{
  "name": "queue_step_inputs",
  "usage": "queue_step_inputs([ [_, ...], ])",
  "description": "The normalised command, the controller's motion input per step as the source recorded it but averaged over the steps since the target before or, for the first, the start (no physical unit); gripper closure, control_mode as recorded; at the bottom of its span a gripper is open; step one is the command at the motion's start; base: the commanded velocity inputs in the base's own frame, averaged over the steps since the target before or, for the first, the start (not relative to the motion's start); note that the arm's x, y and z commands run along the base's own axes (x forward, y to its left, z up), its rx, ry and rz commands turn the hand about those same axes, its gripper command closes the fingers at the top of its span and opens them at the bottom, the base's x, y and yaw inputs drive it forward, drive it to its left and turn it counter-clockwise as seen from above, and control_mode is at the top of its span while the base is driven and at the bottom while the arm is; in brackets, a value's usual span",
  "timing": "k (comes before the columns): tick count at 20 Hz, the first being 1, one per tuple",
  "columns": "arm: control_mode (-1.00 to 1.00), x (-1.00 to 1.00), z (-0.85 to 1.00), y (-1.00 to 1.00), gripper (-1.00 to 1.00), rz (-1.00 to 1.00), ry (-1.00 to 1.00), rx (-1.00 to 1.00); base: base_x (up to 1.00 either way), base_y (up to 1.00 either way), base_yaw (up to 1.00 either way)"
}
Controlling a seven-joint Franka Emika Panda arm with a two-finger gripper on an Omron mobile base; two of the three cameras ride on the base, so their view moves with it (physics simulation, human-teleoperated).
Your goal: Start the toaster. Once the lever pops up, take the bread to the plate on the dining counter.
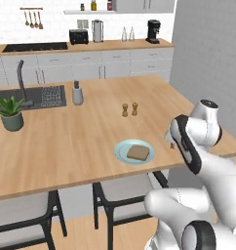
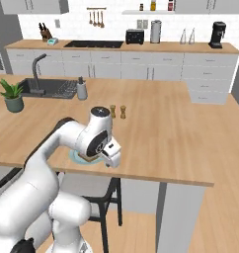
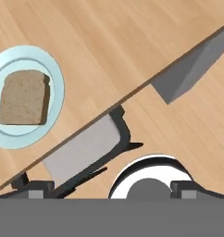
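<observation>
A brown slice of bread (image 1: 137,152) (image 3: 24,98) lies flat on the pale blue-green plate (image 1: 121,148) (image 3: 56,69), near the front edge of the light-wood dining counter (image 1: 66,141) (image 3: 109,37). My gripper (image 3: 111,190) hangs open and empty over the counter's front edge, just right of the plate, looking down. In the right base view my arm covers most of the plate (image 2: 73,157). The black toaster (image 1: 78,36) (image 2: 135,36) stands far off on the wall-side worktop.
Two small shakers (image 1: 129,109) stand behind the plate. A grey dispenser (image 1: 77,93), the sink (image 1: 42,96) with its tap and a potted plant (image 1: 11,113) sit at the left. Dark stools (image 1: 120,195) stand under the counter edge. A grey wall (image 1: 212,58) rises at the right.
</observation>
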Motion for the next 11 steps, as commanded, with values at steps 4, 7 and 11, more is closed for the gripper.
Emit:
queue_step_inputs([
  [4,-1.00,-0.79,0.00,-0.66,-1.00,-0.17,0.00,-0.07,0.00,0.00,0.00],
  [7,-1.00,-0.77,0.00,-0.52,-1.00,-0.15,0.00,-0.04,0.00,0.00,0.00],
  [11,-1.00,-0.83,0.00,-0.30,-1.00,-0.09,-0.05,-0.04,0.00,0.00,0.00],
])
